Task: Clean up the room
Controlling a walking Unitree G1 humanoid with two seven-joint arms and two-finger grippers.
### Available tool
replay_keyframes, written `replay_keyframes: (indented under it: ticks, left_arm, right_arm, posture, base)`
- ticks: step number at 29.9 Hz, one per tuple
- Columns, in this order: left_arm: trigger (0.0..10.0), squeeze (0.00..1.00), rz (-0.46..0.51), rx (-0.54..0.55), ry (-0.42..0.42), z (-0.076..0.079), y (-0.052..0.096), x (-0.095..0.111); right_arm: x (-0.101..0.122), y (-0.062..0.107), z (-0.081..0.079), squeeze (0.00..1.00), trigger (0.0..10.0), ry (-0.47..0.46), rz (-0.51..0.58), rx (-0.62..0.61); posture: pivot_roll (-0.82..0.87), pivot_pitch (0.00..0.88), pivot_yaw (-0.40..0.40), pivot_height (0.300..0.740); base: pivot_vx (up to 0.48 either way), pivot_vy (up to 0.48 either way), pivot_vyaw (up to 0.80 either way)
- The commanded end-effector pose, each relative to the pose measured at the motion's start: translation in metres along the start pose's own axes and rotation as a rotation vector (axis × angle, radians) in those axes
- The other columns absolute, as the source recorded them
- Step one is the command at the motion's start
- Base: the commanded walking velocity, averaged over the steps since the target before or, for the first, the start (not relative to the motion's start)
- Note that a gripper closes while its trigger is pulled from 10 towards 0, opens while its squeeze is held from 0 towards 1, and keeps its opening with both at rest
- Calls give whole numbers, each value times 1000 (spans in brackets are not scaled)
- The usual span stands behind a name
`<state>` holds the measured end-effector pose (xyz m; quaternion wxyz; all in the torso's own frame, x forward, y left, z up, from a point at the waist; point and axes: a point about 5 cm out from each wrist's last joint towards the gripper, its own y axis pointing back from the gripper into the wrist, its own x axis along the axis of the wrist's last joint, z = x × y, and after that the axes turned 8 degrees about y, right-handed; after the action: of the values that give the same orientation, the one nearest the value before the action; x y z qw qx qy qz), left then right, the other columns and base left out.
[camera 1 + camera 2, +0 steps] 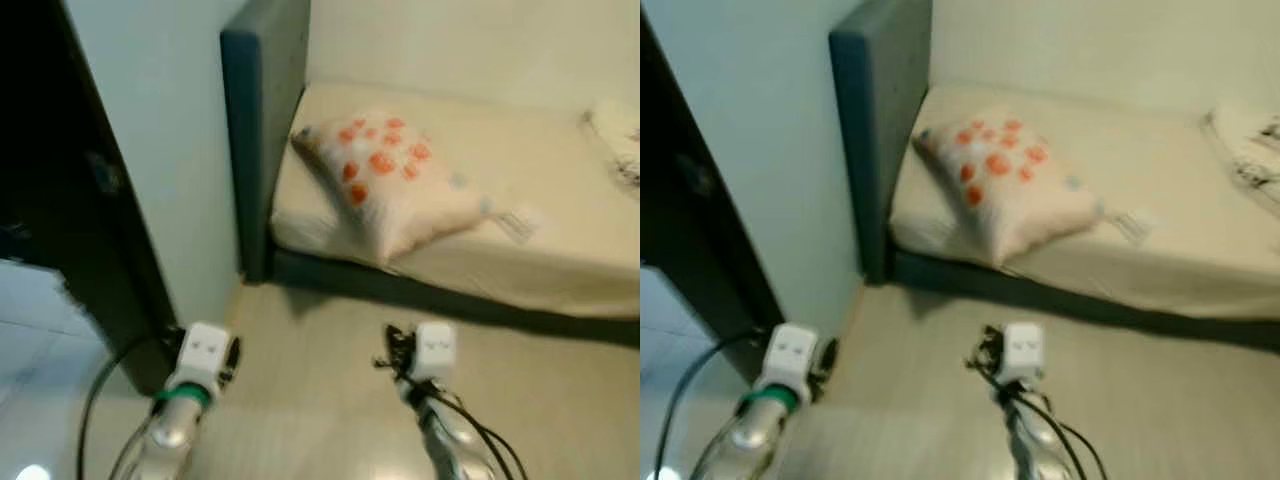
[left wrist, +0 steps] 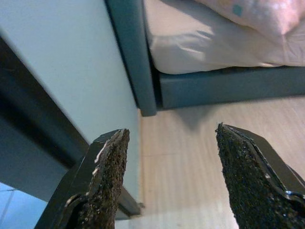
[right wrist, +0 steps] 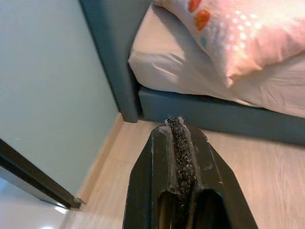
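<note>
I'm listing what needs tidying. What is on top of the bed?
On the bed a spotted pillow lies near the headboard, overhanging the front edge. Some pale fabric sits at the far right, too blurred to identify. Whatever lies under the pillow is hidden.

Dark teal upholstered bed frame [image 1: 262, 120] with a cream fitted mattress [image 1: 560, 200], headboard end pushed against a pale blue-grey wall [image 1: 170, 150]. Light wood-look floor [image 1: 320, 370] runs along the bed's front edge, black door frame [image 1: 70, 220] beside the wall.
</note>
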<state>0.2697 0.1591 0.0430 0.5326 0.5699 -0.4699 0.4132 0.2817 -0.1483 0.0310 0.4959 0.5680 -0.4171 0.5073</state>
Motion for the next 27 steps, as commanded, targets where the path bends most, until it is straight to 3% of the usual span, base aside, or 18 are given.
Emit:
replay_keyframes:
  ticks: [1,9,20,27]
  left_arm:
    - [10000,0,-12,-6,-7,3,1,-3]
    - [10000,0,-26,8,2,2,1,-5]
    - [10000,0,-20,-3,-25,5,2,-7]
    - [10000,0,-1,7,22,0,-1,-1]
  right_arm:
    - [-6,4,3,0,10000,-10,-25,-11]
    - [-7,5,3,0,10000,-10,-26,-12]
    - [-7,6,3,0,10000,-8,-27,-10]
    - [-1,6,-1,0,10000,-23,11,18]
  posture:
    - [85,0,-8,740]
    - [84,0,-8,740]
    - [84,1,-13,740]
    - [85,5,-16,740]
  base:
    - [0,-428,0]
    - [0,-394,0]
    - [0,0,0]
    - [0,0,0]
